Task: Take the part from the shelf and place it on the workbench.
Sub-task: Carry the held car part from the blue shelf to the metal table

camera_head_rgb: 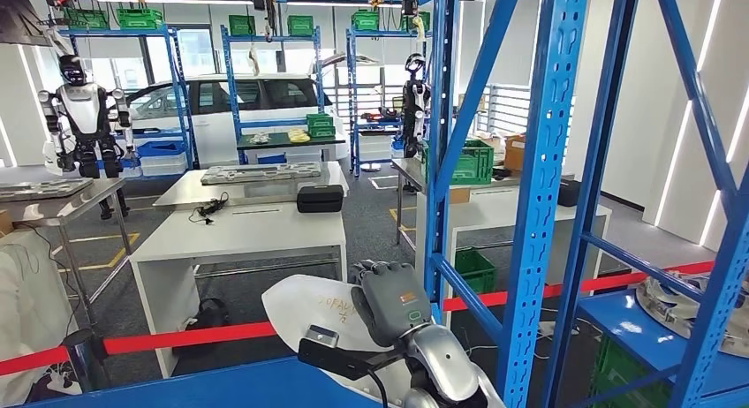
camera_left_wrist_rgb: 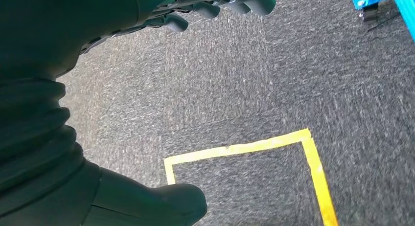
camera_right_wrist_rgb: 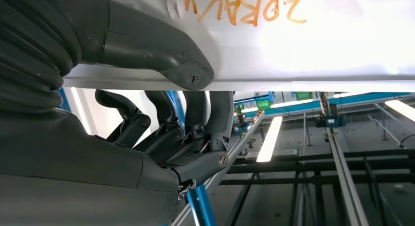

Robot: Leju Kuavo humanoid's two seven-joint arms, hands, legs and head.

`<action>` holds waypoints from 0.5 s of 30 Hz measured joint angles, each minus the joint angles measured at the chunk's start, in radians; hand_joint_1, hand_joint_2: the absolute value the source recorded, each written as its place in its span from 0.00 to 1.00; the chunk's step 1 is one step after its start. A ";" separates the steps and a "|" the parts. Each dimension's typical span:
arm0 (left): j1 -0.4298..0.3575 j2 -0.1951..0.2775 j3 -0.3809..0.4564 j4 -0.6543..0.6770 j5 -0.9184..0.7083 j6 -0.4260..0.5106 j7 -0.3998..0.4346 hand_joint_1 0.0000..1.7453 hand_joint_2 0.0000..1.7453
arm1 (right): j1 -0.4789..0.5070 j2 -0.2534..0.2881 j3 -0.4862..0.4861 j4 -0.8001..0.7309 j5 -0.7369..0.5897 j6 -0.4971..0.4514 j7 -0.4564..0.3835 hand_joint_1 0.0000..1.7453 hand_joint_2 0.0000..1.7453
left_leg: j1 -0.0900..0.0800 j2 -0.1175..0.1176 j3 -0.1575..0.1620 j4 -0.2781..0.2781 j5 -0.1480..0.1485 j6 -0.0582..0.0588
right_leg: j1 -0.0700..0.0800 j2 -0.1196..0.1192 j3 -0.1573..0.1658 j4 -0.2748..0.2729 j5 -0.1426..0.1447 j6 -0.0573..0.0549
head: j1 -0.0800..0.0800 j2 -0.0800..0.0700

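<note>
My right hand holds a white curved sheet part with orange writing, low in the head view, just left of the blue shelf upright. In the right wrist view the thumb presses on the part and the darker fingers curl under its edge. The white workbench stands ahead across the aisle. My left hand hangs over grey carpet, its fingers apart and holding nothing.
A red barrier tape runs between me and the workbench. A black case and a cable lie on the bench. Another metal part rests on the blue shelf board at right. A second robot stands far left. Yellow floor tape lies below my left hand.
</note>
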 joint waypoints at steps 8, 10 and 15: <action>0.001 0.021 0.000 0.000 -0.028 0.001 0.013 0.00 1.00 | 0.008 -0.006 -0.024 -0.002 0.001 0.000 0.000 1.00 1.00 | 0.000 0.000 0.042 0.044 -0.043 -0.008 | -0.002 0.000 -0.041 0.011 0.028 0.005 | -0.004 0.000; -0.001 0.025 0.000 -0.001 -0.035 0.001 0.012 0.00 1.00 | 0.011 -0.011 -0.030 -0.005 0.001 -0.003 0.000 1.00 1.00 | -0.003 -0.002 0.085 -0.036 -0.027 0.004 | 0.002 0.000 -0.048 0.015 0.034 0.016 | -0.003 0.000; -0.001 0.034 0.000 -0.001 -0.051 0.000 0.018 0.00 1.00 | 0.029 -0.035 -0.047 -0.015 0.002 -0.005 0.000 1.00 1.00 | -0.001 -0.001 0.070 -0.047 -0.004 0.046 | -0.001 0.000 -0.071 0.053 0.008 0.047 | 0.000 0.000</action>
